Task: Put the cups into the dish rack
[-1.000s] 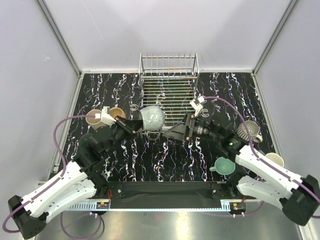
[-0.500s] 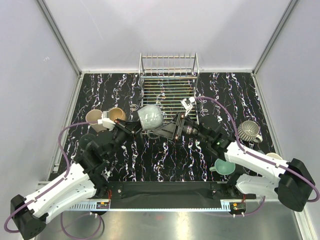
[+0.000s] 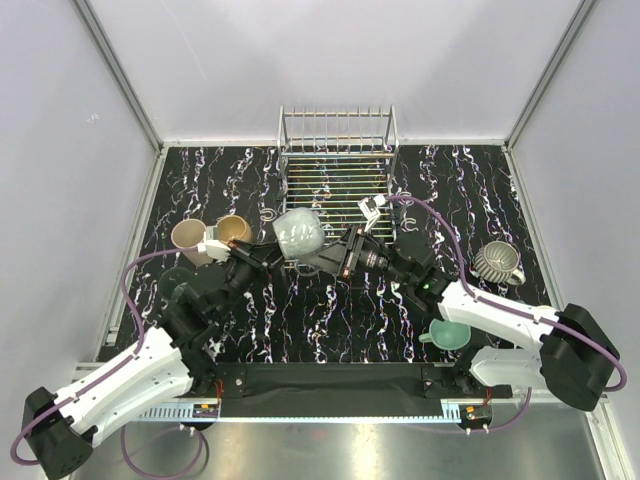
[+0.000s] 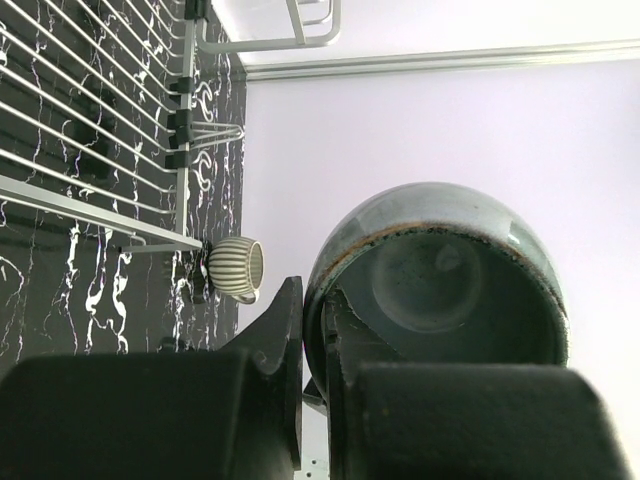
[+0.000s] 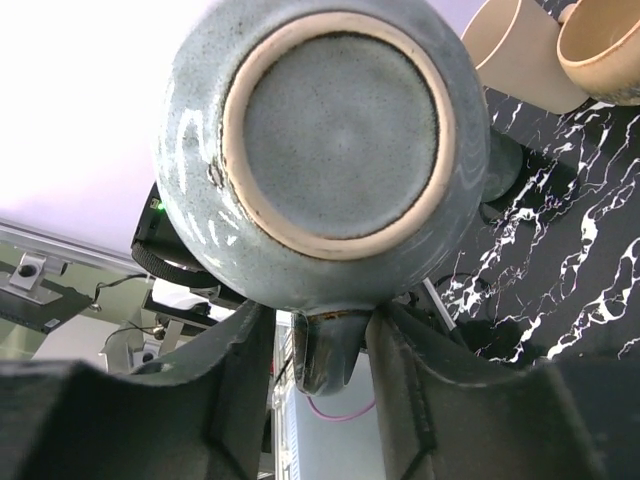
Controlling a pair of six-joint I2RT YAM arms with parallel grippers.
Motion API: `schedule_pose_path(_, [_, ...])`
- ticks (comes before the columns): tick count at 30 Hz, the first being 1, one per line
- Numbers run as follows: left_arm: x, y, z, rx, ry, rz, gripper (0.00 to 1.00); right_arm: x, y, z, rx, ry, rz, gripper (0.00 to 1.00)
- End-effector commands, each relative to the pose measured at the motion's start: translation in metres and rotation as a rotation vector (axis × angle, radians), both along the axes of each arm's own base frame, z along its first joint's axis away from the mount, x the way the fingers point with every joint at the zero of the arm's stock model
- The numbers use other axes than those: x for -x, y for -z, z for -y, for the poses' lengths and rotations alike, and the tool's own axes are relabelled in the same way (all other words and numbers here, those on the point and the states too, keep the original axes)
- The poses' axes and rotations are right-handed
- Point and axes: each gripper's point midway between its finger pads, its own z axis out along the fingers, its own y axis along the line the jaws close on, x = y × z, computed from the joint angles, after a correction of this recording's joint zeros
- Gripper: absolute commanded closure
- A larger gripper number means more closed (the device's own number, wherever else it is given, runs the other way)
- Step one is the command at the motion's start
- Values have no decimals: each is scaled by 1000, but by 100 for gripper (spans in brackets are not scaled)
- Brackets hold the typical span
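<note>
A grey-green handled cup point(image 3: 298, 232) hangs in the air just in front of the silver wire dish rack point(image 3: 337, 175). My left gripper point(image 3: 275, 252) is shut on its rim: in the left wrist view one finger sits inside the cup point(image 4: 440, 290) and one outside, at the gripper point(image 4: 312, 300). My right gripper point(image 3: 318, 262) is open beside it. In the right wrist view I see the cup's base point(image 5: 330, 140), and the gripper point(image 5: 320, 335) straddles the cup's handle point(image 5: 322, 352) with gaps on both sides.
Two tan cups point(image 3: 187, 236) point(image 3: 233, 228) stand at the left, also in the right wrist view point(image 5: 520, 45). A striped grey mug point(image 3: 498, 262) lies at the right, and a teal cup point(image 3: 450, 332) sits near the right arm's base.
My right arm has moved left toward the held cup, and its fingers now sit on either side of the handle. The left gripper has kept the cup almost in place.
</note>
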Motion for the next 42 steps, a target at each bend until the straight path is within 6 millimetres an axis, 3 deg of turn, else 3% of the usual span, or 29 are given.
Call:
schedule_pose_path(1, [8, -71, -3, 208, 20, 161, 100, -3, -17, -5, -72, 19, 39, 56])
schedule_pose_path(6, [8, -66, -2, 198, 26, 148, 100, -7, -19, -7, -75, 27, 34, 73])
schedule_pose_path(9, [7, -59, -1, 180, 24, 131, 100, -12, -18, -7, -72, 52, 30, 100])
schedule_pose_path(12, [6, -49, -2, 150, 14, 103, 100, -17, -14, -5, -48, 83, 26, 100])
schedule_pose_path(15, [5, -34, -6, 103, -9, 59, 75, -25, -9, 3, -7, 153, 24, 100])
schedule_pose_path(16, [4, -29, -7, 81, -14, 52, 54, -28, -2, 5, 39, 177, 21, 100])
schedule_pose_path(19, [6, -12, -17, 13, -46, 9, 32, -37, -1, 17, 103, 254, 43, 100])
schedule_pose_path(20, [6, -6, -19, -3, -54, -7, 20, -42, -1, 21, 120, 289, 49, 100])
schedule_pose_path(23, [10, 26, -32, -98, -89, -98, 11, -51, 4, 30, 216, 352, 63, 100])
schedule_pose_path(25, [14, 31, -39, -139, -96, -95, 10, -60, -1, 34, 275, 389, 100, 100])
schedule_pose_path(27, [18, 42, -48, -218, -112, -116, 10, -73, 20, 43, 412, 454, 87, 100])
schedule_pose_path(28, [19, 34, -52, -261, -111, -84, 10, -85, 15, 50, 456, 518, 121, 100])
schedule_pose_path(30, [22, 39, -60, -366, -112, -86, 11, -96, 41, 61, 606, 561, 111, 100])
schedule_pose_path(31, [22, 26, -62, -429, -105, -47, 10, -107, 36, 68, 660, 614, 151, 100])
schedule_pose_path(32, [23, 31, -67, -494, -104, -57, 11, -113, 52, 71, 740, 624, 147, 100])
schedule_pose_path(33, [23, 28, -70, -563, -95, -33, 11, -119, 50, 73, 782, 637, 181, 100])
schedule_pose_path(34, [23, 17, -72, -583, -97, -17, 11, -129, 62, 77, 842, 670, 185, 100])
schedule_pose_path(36, [24, 23, -75, -663, -77, -22, 11, -140, 65, 80, 891, 692, 211, 100])
schedule_pose_path(37, [25, 23, -75, -672, -68, -19, 11, -147, 76, 81, 931, 702, 207, 100])
schedule_pose_path(42, [29, 35, -72, -673, -41, -2, 12, -182, 91, 92, 1006, 782, 215, 100])
